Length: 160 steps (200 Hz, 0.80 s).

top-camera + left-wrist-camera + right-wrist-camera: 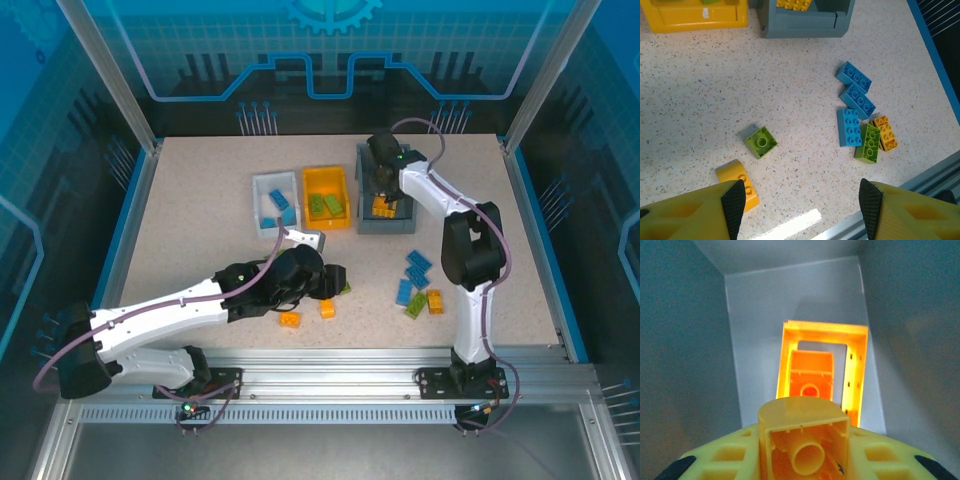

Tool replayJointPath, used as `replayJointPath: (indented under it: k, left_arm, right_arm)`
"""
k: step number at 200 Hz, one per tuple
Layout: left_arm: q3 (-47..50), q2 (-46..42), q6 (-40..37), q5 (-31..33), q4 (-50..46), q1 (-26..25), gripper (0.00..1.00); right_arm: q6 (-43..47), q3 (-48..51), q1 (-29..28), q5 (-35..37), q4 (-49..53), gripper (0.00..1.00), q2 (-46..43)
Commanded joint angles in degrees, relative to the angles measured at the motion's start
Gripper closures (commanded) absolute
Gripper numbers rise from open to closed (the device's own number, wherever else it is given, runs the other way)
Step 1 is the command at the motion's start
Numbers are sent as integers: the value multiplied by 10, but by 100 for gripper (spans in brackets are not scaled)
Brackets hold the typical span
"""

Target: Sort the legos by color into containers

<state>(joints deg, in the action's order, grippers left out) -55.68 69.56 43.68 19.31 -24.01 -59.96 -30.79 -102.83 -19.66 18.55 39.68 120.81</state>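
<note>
My right gripper (385, 188) reaches down into the grey container (387, 226) and is shut on a yellow lego (802, 445). Below it in that bin lie an open orange frame (858, 365) and an orange brick (810, 372). My left gripper (338, 278) hovers open over the table, nothing between its fingers (733, 205). Under it lie a green lego (761, 141) and a yellow lego (740, 184). Blue legos (855, 100), a green one (869, 144) and an orange one (886, 133) cluster to the right. The white container (257, 205) holds blue legos, the orange-yellow container (328, 223) green ones.
The aluminium rail (330, 362) runs along the table's near edge, close under my left gripper. Another orange brick (290, 319) lies beside the left arm. A blue border (535, 230) edges the table on the right, past the brick cluster (418, 285).
</note>
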Motion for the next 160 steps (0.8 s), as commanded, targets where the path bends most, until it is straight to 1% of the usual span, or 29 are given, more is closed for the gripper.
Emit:
replayJointPath:
  k: [1,18,35,53,65,105,125,149,160]
  left_arm:
    - [5,5,13,12,12,-7,34]
    - [4,5,12,14,9,-7,34]
    - [2,2,10,19,3,-8,34]
    - [1,-3,8,25,-4,-8,34]
    - [1,-3,9,31,-12,-7,34]
    - [-9,-4,26,60,-66,-7,33]
    - [-18,-6,31,73,-102,0,32]
    - [-20,-9,49,68,-152,31,30]
    - [-15,-10,58,55,-169,56,29]
  right_arm:
    - [4,-54,21,-47,26,66,43]
    - [2,-101,30,-70,48,62,76]
    - [5,-133,33,-76,65,54,90]
    - [9,-137,33,-78,66,44,80]
    - [11,-131,32,-78,64,39,62]
    - [23,-97,18,-69,46,35,-20]
    - [28,-80,12,-58,45,35,-62]
    - [35,-30,-5,-28,33,37,-133]
    - [39,9,-18,-14,21,38,-175]
